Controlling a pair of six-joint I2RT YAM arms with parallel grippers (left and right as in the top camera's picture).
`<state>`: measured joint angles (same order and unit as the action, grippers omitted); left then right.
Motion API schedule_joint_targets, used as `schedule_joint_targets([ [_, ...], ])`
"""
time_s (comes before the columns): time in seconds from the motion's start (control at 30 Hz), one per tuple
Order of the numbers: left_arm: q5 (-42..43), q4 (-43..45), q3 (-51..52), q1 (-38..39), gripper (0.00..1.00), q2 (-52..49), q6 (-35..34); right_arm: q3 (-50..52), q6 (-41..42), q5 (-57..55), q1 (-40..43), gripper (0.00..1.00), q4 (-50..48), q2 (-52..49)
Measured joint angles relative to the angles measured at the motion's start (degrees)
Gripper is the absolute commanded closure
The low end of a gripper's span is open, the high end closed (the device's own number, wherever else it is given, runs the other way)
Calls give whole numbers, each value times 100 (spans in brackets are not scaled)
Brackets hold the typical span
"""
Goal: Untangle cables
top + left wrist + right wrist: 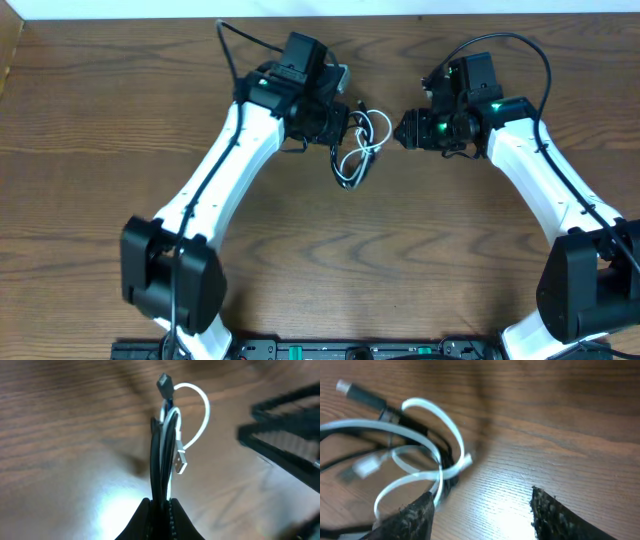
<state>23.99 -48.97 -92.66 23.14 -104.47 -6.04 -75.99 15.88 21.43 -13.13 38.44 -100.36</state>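
The left gripper (162, 504) is clamped tight on the black cable (159, 460) and the white cable (202, 415) together. Their tangled loops hang in the air over the middle of the table. The right gripper (481, 496) is just beside the loops, jaws apart and holding nothing.

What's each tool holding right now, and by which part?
The left tool is shut on the cables: black cord and white cord pinched together mid-strand, visible plugs free. The right tool is open, holding nothing.
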Motion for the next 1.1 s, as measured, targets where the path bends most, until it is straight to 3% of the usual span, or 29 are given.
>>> schedule_joint_targets([
  [0.27, 262, -166, 2, 0, 92, -66, -15, 0, 2, 55, -76, 44, -203, -50],
  [0.57, 422, -162, 2, 0, 93, -66, -20, 0, 173, 13, -197, 56, -356, -850],
  [0.73, 439, -162, 2, -7, 93, -66, -20, 4, 424, -986, -133, 57, 0, -1156],
  [0.9, 455, -153, 2, -105, 93, -66, -20, 2, 590, -2127, 422, 62, 601, -1150],
  [1.1, 651, -116, 2, -199, 93, -87, -22, 2, 632, -2326, 1292, 62, 1075, -1113],
])
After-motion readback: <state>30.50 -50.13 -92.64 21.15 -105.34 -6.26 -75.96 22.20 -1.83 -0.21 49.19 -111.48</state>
